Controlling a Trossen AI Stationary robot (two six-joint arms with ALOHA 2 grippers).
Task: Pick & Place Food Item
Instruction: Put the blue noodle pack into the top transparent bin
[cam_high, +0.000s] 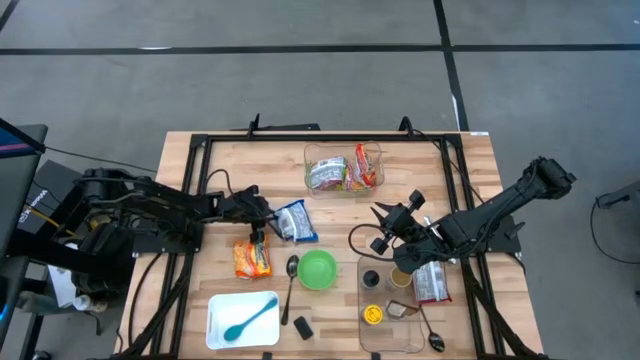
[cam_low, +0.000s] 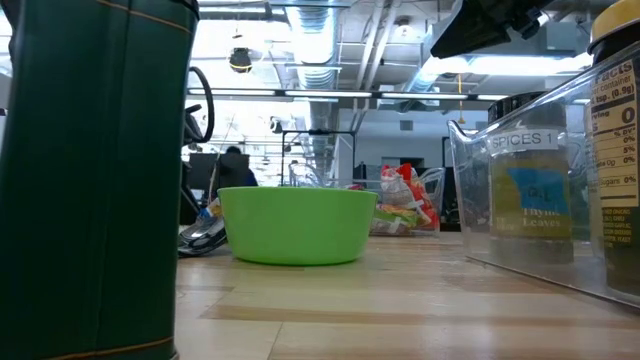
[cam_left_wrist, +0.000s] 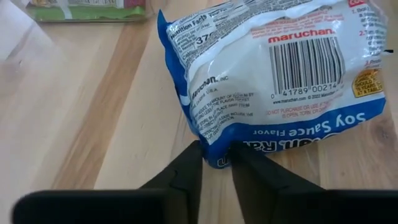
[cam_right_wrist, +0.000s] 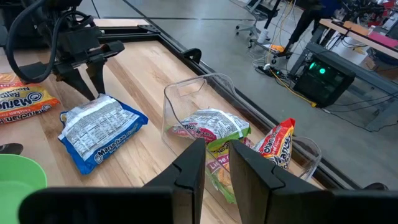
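Note:
A blue-and-white ramen packet (cam_high: 296, 222) lies flat on the table, left of centre; it also shows in the left wrist view (cam_left_wrist: 280, 68) and the right wrist view (cam_right_wrist: 99, 130). My left gripper (cam_high: 268, 221) stands at the packet's end nearest the left arm and is closing on it (cam_left_wrist: 217, 163). An orange ramen packet (cam_high: 252, 258) lies nearer the front. A clear container (cam_high: 343, 170) at the far side holds several snack packets. My right gripper (cam_high: 383, 222) hovers right of centre, its fingers (cam_right_wrist: 194, 163) nearly together and empty. My left gripper has a corner of the packet's blue edge (cam_left_wrist: 214, 151) between its two fingers (cam_left_wrist: 186, 171). The fingers come from above, slanting down from the table's left side (cam_right_wrist: 89, 87). The rest of the packet lies flat on the table.
A green bowl (cam_high: 317, 268) stands near the front centre with a metal spoon (cam_high: 290, 285) beside it. A white tray with a teal spoon (cam_high: 242, 318) is at the front left. A clear spice bin (cam_high: 395, 300) stands at the front right, under my right arm.

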